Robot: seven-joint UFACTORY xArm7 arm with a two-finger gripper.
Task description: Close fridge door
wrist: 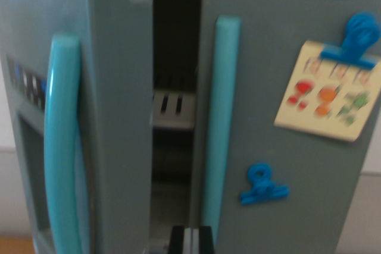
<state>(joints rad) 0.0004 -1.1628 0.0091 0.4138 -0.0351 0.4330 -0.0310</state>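
You see the grey plastic toy fridge [286, 165] with its left teal-handled door [113, 129] ajar, a dark gap showing shelves; closing remains undone. The tool [191, 240] barely shows, but it is closed and empty.

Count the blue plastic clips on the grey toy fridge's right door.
2. One blue plastic clip sits near the top right of the grey right door, holding a cream card with pictures. The other clip is lower, nearer the teal handle.
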